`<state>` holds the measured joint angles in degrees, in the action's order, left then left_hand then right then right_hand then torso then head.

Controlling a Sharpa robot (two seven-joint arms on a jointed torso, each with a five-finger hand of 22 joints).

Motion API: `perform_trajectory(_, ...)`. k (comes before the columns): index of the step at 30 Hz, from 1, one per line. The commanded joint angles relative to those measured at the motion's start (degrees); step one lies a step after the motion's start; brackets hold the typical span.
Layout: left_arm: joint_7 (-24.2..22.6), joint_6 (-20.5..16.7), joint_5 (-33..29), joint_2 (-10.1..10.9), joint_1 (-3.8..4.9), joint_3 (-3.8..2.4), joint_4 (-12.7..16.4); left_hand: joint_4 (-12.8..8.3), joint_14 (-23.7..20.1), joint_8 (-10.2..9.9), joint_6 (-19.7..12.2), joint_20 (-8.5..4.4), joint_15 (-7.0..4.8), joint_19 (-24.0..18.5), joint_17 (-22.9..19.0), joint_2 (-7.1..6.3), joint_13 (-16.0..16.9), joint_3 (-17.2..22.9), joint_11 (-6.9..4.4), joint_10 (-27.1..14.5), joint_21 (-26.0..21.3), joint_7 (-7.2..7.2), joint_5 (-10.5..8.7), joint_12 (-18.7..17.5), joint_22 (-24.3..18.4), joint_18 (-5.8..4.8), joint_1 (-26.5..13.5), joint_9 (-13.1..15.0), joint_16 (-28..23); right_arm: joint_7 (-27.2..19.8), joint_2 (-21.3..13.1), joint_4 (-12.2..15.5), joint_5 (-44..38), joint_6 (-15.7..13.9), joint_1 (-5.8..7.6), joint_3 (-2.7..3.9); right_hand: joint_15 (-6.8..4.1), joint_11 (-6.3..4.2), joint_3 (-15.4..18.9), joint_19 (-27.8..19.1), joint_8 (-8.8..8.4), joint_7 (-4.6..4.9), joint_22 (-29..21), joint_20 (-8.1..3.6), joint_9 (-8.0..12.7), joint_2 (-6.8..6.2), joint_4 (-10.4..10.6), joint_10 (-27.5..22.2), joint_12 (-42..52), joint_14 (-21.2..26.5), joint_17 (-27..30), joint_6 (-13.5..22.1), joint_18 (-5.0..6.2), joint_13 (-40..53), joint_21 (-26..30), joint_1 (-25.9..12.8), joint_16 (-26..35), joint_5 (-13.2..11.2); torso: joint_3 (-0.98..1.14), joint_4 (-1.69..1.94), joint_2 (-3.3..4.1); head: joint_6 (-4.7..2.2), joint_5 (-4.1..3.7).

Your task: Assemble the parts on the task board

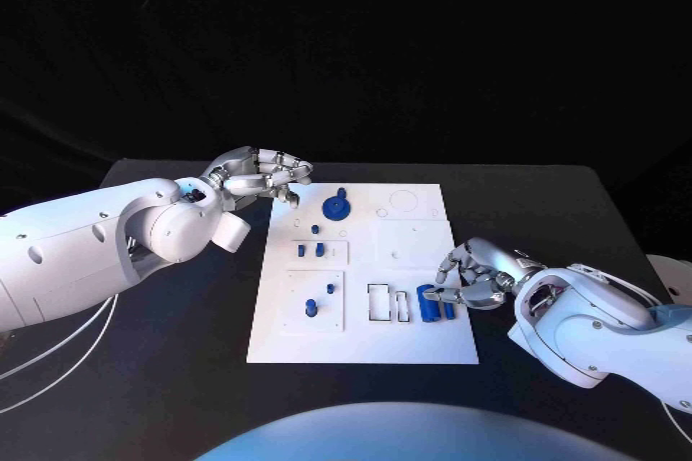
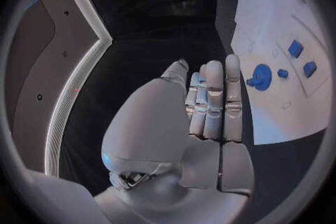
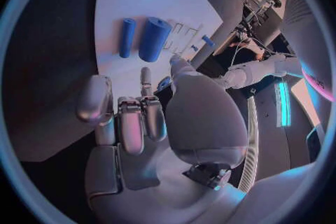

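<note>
The right hand (image 1: 469,273), fingers apart and empty, hovers just right of two blue plastic cylinders (image 1: 434,303) lying near-to-far on the white task board (image 1: 364,331).

Dim black surroundings, bright bluish-lit task board (image 1: 361,281), strong fisheye bending at wrist-view rims.

The board (image 1: 364,331) is plain white on a black desk (image 1: 188,331). The small parts (image 1: 335,207) are blue. Both silver hands (image 1: 260,176) sit on white arms (image 1: 87,251).
</note>
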<state>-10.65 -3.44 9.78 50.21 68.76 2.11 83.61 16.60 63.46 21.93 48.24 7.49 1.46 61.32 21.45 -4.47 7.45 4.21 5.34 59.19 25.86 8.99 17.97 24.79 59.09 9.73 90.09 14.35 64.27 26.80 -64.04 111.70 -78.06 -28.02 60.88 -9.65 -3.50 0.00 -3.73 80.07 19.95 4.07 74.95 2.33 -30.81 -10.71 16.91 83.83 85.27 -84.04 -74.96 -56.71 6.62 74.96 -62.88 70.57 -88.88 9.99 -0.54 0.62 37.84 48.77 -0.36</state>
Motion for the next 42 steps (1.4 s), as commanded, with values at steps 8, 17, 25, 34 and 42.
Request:
perform_trajectory(8,-0.68,1.36,-0.52,0.07,0.01,0.01,0.16,0.03,-0.11,0.23,0.16,-0.10,-0.13,0.36,-0.05,-0.01,-0.10,0.42,-0.06,0.27,-0.22,0.11,-0.36,-0.39,-0.10,0.56,-0.64,-0.07,-0.28,4.11,0.57,0.23,-4.40,3.61,-0.35,-0.03,-0.40,-0.38,1.71,1.19,0.02,-0.16,2.04,0.05,-0.84,-0.01,0.04,3.96,0.53,-5.53,-12.74,-0.86,-1.44,11.00,-2.20,-2.14,-0.63,-0.06,0.01,-0.06,0.01,0.12,0.17)
perform_trajectory(17,-0.66,1.58,-0.52,0.13,0.01,0.02,0.18,0.07,-0.11,0.24,0.15,-0.09,-0.11,0.37,-0.05,-0.02,-0.12,0.45,-0.03,0.26,-0.26,0.13,-0.37,-0.39,-0.10,0.55,-0.78,-0.08,-0.29,5.16,1.72,-0.07,-6.11,5.08,-1.07,-0.05,-0.42,-0.40,2.45,1.12,0.02,-0.20,2.03,0.03,-1.19,-0.18,0.05,3.92,0.52,-5.53,-12.82,-0.89,-1.40,11.01,-2.00,-2.84,-0.65,-0.04,0.04,0.00,0.05,0.24,0.18)
perform_trajectory(25,-0.58,1.67,-0.52,0.29,0.01,0.02,0.25,0.07,-0.11,0.24,0.15,-0.09,-0.11,0.37,-0.05,-0.02,-0.12,0.45,-0.03,0.26,-0.26,0.13,-0.37,-0.39,-0.10,0.55,-0.78,-0.08,-0.29,5.60,2.78,-0.90,-7.12,6.37,-1.61,-0.05,-0.42,-0.40,2.59,1.12,0.02,-0.20,2.06,0.03,-1.25,-0.17,0.04,3.90,0.49,-5.54,-12.84,-0.90,-1.41,10.98,-2.03,-2.91,-0.65,0.06,0.01,-0.01,0.07,0.38,0.33)
perform_trajectory(34,-0.52,1.84,-0.52,0.40,0.01,0.02,0.30,0.09,-0.12,0.25,0.15,-0.07,-0.09,0.38,-0.04,-0.04,-0.13,0.49,-0.02,0.25,-0.31,0.14,-0.38,-0.39,-0.11,0.55,-0.95,-0.08,-0.29,6.23,4.34,-2.01,-7.92,6.66,-2.63,-0.05,-0.43,-0.42,2.60,1.05,-0.02,-0.24,2.07,0.02,-1.50,0.23,-0.04,3.85,0.43,-5.55,-12.95,-0.89,-1.39,10.95,-1.90,-2.32,-0.68,0.59,0.03,-0.05,0.01,0.44,0.45)
perform_trajectory(42,-0.41,1.99,-0.52,0.36,0.01,0.03,0.28,0.09,-0.12,0.25,0.15,-0.07,-0.09,0.38,-0.04,-0.04,-0.13,0.49,-0.02,0.25,-0.31,0.14,-0.38,-0.39,-0.11,0.55,-0.95,-0.08,-0.29,6.36,5.43,-2.44,-6.65,4.52,-2.93,-0.05,-0.61,-0.65,1.89,1.32,-0.08,-0.50,2.66,-0.11,-2.28,1.40,-0.03,4.07,0.86,-5.66,-13.51,-1.64,-1.52,11.40,-2.51,-1.17,-0.80,4.83,-0.02,-0.05,0.03,0.21,0.25)
